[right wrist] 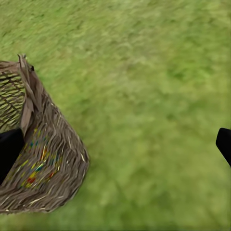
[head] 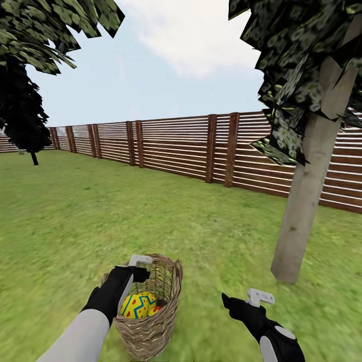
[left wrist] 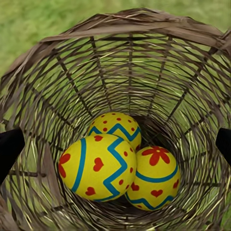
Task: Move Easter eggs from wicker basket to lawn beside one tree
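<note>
The wicker basket (head: 151,322) stands on the lawn (head: 90,211) just in front of me. Three yellow Easter eggs lie in its bottom: a large near one (left wrist: 98,166), one behind it (left wrist: 115,126) and one beside it (left wrist: 155,177). My left gripper (head: 134,275) hangs open over the basket mouth, above the eggs and apart from them; its fingertips (left wrist: 9,147) show at the edges of the left wrist view. My right gripper (head: 242,301) is open over bare grass to the right of the basket (right wrist: 45,159). A tree with a pale trunk (head: 307,201) stands close by at right.
A brown slatted fence (head: 176,146) runs across behind the lawn. A black cypress-like tree (head: 22,115) stands far left, with other foliage (head: 50,30) overhanging at top left. Open grass lies between the basket and the pale trunk.
</note>
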{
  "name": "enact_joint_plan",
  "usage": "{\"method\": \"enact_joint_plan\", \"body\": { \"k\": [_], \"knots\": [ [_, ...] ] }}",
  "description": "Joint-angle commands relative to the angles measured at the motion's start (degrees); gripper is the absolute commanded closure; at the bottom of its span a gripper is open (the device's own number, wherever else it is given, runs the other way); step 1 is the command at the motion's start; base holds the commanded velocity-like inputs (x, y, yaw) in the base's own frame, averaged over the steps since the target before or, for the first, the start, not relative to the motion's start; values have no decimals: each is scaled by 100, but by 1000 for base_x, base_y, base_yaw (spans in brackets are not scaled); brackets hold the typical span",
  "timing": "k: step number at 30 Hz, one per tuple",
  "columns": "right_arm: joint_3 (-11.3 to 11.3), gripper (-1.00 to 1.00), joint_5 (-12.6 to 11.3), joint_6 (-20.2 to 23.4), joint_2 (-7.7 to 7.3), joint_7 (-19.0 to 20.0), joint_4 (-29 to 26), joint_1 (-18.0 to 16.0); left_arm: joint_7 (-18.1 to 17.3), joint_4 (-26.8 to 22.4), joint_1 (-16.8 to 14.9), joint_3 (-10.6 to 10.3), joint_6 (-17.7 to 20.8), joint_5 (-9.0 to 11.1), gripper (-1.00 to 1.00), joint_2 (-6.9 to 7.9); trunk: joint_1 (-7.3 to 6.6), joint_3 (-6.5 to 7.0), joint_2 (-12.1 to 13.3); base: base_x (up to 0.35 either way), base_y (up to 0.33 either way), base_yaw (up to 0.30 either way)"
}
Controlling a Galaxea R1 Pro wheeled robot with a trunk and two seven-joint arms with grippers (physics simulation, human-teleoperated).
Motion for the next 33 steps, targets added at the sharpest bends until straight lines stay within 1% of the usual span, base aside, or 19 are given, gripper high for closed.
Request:
{"method": "enact_joint_plan", "body": {
  "k": [1,3,19,33],
  "knots": [
    [-2,-100,-61,24,3,-45,-8,-3,-23,-9,-3,29,23,-39,-100,-5,21,-25,-44,0,0,0],
    [-2,-100,-61,24,3,-45,-8,-3,-23,-8,-3,28,23,-40,-100,-1,65,-61,-125,0,0,0],
    [-2,-100,-61,31,2,-45,-8,-7,11,-7,-3,19,23,-51,-100,20,107,-415,-146,0,0,0],
    [-2,-100,-61,33,2,-45,-8,-7,39,-15,-3,17,23,-48,-100,13,107,-415,-146,0,0,0]
  ]
}}
